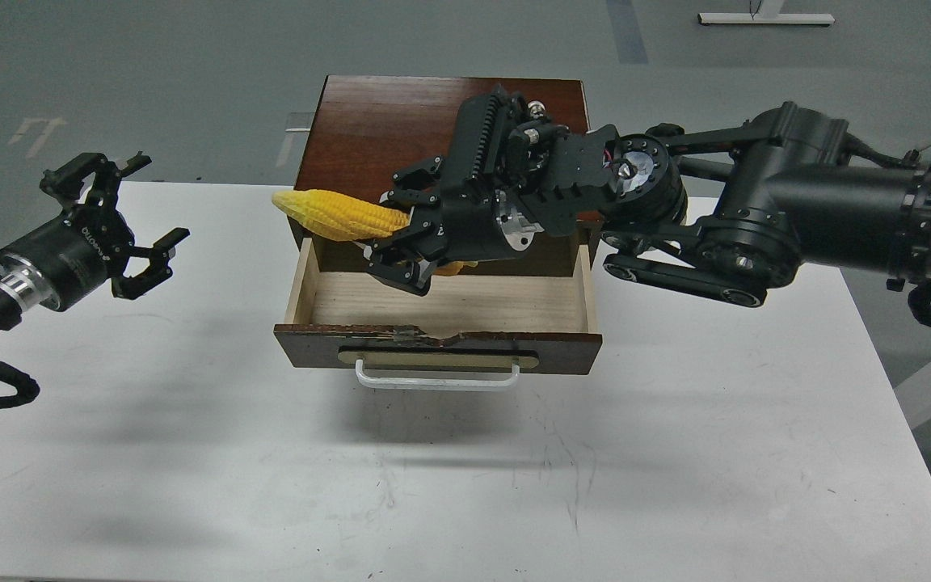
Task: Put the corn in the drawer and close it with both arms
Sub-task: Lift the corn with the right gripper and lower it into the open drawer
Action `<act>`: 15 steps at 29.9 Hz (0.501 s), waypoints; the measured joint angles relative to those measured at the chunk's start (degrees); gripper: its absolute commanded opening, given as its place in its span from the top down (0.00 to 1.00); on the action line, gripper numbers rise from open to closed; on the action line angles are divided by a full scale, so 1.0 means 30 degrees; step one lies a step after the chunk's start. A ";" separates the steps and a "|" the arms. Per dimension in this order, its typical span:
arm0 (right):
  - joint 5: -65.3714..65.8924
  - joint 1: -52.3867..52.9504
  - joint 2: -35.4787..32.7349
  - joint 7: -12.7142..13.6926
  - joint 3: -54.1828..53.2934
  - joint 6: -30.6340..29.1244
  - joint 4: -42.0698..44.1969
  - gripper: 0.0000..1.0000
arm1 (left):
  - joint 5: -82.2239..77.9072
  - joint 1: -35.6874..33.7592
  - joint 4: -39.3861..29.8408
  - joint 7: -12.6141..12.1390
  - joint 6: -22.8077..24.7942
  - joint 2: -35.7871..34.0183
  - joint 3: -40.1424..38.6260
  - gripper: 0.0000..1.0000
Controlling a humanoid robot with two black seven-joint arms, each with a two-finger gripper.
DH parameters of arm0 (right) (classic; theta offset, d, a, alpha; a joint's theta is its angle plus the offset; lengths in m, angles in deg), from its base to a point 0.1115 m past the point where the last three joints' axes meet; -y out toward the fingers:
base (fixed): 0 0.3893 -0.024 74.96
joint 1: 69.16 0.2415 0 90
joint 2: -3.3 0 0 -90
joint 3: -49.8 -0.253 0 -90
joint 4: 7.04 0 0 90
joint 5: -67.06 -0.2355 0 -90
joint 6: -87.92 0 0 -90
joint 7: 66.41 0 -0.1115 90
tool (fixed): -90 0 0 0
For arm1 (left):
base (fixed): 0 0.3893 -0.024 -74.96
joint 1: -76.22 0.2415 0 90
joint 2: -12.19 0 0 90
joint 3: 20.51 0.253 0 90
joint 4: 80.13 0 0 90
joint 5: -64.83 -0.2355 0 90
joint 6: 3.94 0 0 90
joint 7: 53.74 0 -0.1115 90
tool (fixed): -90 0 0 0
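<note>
The drawer (438, 352) stands pulled open from the dark brown cabinet (368, 121), its pale wood inside bare and its white bar handle (436, 381) facing me. My right gripper (401, 234) reaches in from the right and is shut on the yellow corn (328, 215). It holds the corn above the drawer's back left part, with the tapered tip pointing left past the cabinet's corner. My left gripper (122, 218) is open and empty above the table's left side, well apart from the drawer.
The white table (465, 485) spreads wide in front of the drawer and to both sides. My right arm (756, 210) crosses over the cabinet's right half. Grey floor lies beyond the table's far edge.
</note>
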 measured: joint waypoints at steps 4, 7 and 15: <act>0.0828 -0.0334 0.0305 -0.0307 0.0643 0.0000 0.0310 0.32 | 0.0008 0.0000 0.0015 0.0000 0.0000 -0.0077 0.0000 0.02; 0.1261 -0.0433 0.0030 -0.0657 0.0836 0.0032 0.0333 0.18 | 0.0008 0.0000 0.0073 0.0000 0.0000 -0.0087 0.0000 0.02; 0.1348 -0.0536 -0.0303 -0.0738 0.0807 0.0085 0.0258 0.02 | 0.0010 0.0028 0.0090 0.0000 0.0000 -0.0013 0.0001 0.02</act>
